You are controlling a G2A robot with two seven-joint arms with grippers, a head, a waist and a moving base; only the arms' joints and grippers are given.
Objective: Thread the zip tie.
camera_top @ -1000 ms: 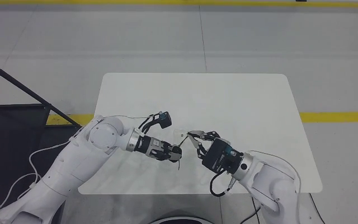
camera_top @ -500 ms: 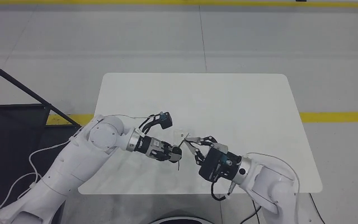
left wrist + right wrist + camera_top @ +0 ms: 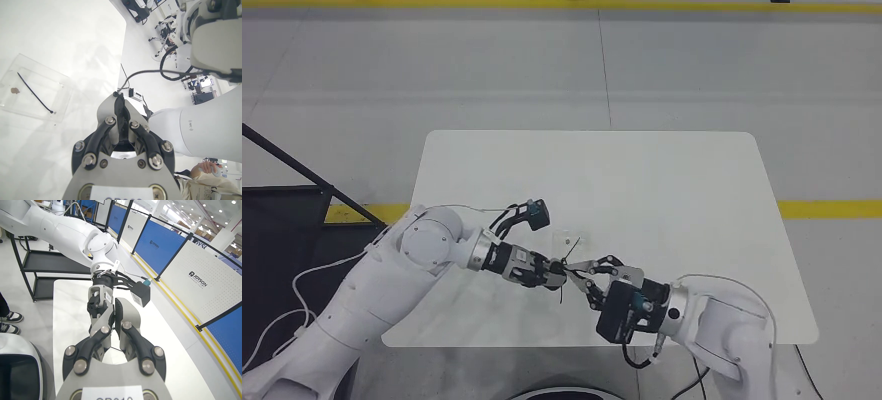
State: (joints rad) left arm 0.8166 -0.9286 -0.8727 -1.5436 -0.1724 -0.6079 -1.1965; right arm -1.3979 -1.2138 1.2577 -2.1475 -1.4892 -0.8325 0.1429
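One zip tie point(image 3: 115, 93) is being clamped by the left gripper point(image 3: 119, 102); right gripper point(image 3: 115, 311) is being held just beside it, grip unclear.

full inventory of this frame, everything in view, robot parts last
table: 1, white, under both arms
tray: 1, clear, on table
loose zip tie: 1, black, flat in tray
brown speck: 1, brown, in tray; can't tell what it is
held zip tie: 1, black, pinched in left gripper
rack: 1, black, beside table on left arm's side
fence panels: several, blue and white, behind yellow floor line
left gripper: 1, grey-black, shut on held zip tie, above table
right gripper: 1, grey-black, tip close to left gripper's tip
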